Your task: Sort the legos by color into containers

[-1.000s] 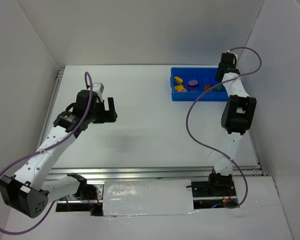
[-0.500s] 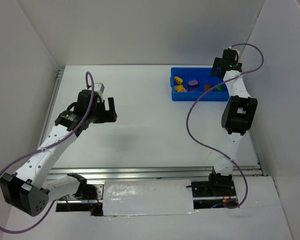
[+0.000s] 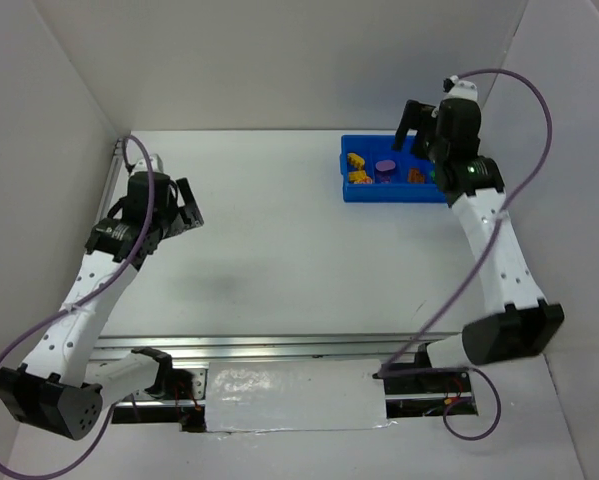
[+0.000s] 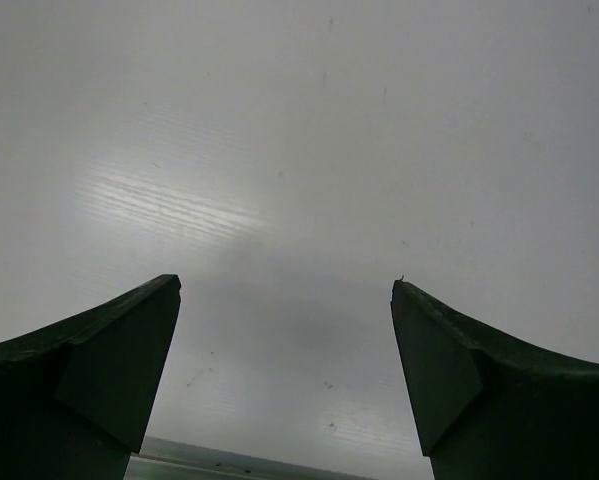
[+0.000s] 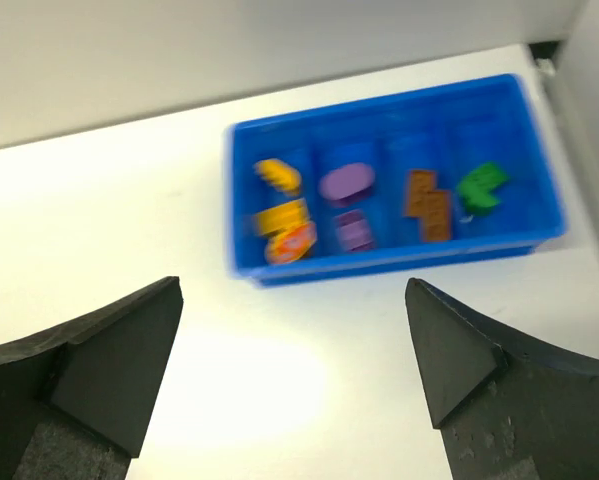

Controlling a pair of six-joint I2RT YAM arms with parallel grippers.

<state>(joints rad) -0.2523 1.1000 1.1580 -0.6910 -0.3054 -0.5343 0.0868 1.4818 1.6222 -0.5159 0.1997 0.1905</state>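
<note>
- Legos (image 3: pixel 384 167): every brick that the views showed lay inside the blue tray (image 5: pixel 399 262), which stood at the far right of the table (image 3: pixel 279 250).
- Compartments, read left to right in the right wrist view:
  - yellow bricks (image 5: pixel 282 215) in the first, with one rounder orange-tinted piece at its near end
  - purple pieces (image 5: pixel 346 183) in the second, one of them round
  - brown-orange bricks (image 5: pixel 428 203) in the third
  - green brick (image 5: pixel 482 185) in the fourth
- Legibility: the right wrist view was blurred, so the exact count in each compartment could not be read. The colour groups were nonetheless distinct, and no compartment showed a clearly foreign colour.
- Progress, as a judgement: the sort appeared complete or very nearly so. Nothing was seen waiting to be picked, and what was left seemed to be at most a check of the orange-tinted piece among the yellows.
- Right gripper (image 5: pixel 292 285): it was spread wide and carried nothing. It hung above the table just in front of the tray, touching neither tray nor bricks.
- Left gripper (image 4: pixel 285 285): it was likewise spread and empty, with only bare white surface between its fingers. It hung over the far left of the table, well apart from the tray.
</note>
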